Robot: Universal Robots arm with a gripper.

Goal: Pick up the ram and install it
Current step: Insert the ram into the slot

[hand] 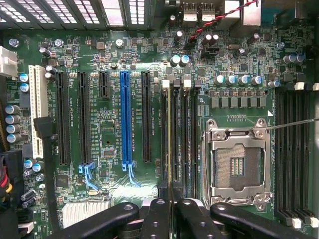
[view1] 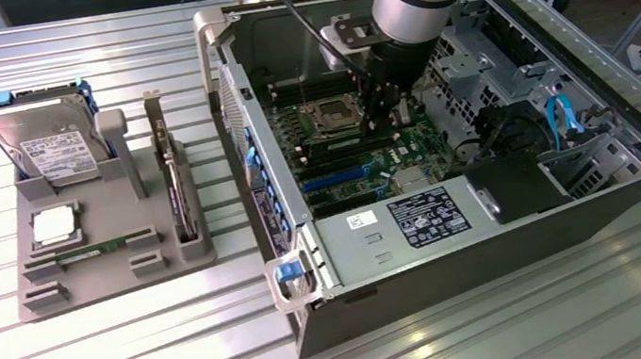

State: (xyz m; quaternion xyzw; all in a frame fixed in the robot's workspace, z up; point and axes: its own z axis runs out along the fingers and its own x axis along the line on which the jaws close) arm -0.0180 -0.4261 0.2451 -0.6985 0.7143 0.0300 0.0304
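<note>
Fingers of black gripper [hand: 169,203] pinched narrow on thin green ram stick [hand: 169,134] (edge-on here). Stick lies along black memory slots [hand: 182,139], just beside silver CPU socket [hand: 238,167].

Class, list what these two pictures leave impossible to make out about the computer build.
The thin green ram stick: the wrist view sees it edge-on, so its chips and seating are unreadable.
Same stick, exterior view: the black gripper stands in front of it.
The silver hard drive, exterior view: label print too small to read.
</note>
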